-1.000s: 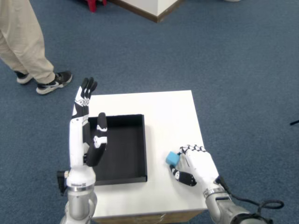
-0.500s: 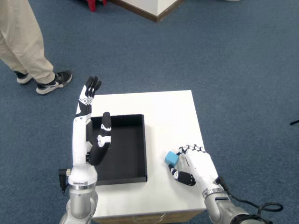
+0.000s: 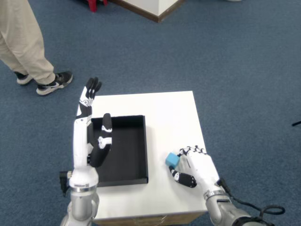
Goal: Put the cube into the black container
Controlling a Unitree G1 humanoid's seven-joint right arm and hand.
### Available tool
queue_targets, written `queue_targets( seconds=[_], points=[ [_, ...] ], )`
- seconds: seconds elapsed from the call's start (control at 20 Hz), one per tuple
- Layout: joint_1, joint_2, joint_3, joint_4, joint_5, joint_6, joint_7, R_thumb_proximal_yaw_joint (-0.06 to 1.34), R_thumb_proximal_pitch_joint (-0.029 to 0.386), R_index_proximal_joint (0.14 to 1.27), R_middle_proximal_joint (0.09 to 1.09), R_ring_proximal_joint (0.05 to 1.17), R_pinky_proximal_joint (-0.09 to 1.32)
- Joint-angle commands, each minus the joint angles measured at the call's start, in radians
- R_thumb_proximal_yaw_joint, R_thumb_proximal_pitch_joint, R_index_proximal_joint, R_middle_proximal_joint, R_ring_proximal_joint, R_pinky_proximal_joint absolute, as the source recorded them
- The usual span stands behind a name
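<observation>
The small blue cube [image 3: 172,160] rests on the white table [image 3: 164,113], just right of the black container [image 3: 136,150]. My right hand [image 3: 197,168] lies on the table at the front right. Its curled fingers [image 3: 188,151] press against the cube's right side, and the thumb [image 3: 182,178] sits just below the cube. The cube is still on the tabletop, closed in by the fingers and thumb. The black container is a shallow open tray with nothing visible inside. The left hand [image 3: 99,146] hovers over the tray's left part, fingers pointing up.
A person in beige trousers [image 3: 21,42] and dark shoes stands on the blue carpet at the far left. A wooden-edged white block [image 3: 155,7] is at the top. The table's front edge runs close under my right wrist.
My right hand and the cube have shifted a few pixels left together, toward the tray. The left arm rose a little and moved slightly right, then stayed put.
</observation>
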Motion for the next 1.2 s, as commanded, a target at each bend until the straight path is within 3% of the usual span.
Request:
queue_targets(
  seconds=[0.05, 0.75, 1.2],
  points=[
    [-0.009, 0.000, -0.003, -0.002, -0.006, -0.030, 0.050, 0.97, 0.172, 0.97, 0.42, 0.27, 0.13],
    [-0.010, 0.001, 0.000, -0.007, -0.023, -0.089, -0.017, 1.12, 0.197, 1.03, 0.44, 0.29, 0.16],
    [-0.044, -0.009, 0.004, -0.022, -0.046, -0.183, -0.138, 1.18, 0.199, 1.04, 0.44, 0.30, 0.19]
  ],
)
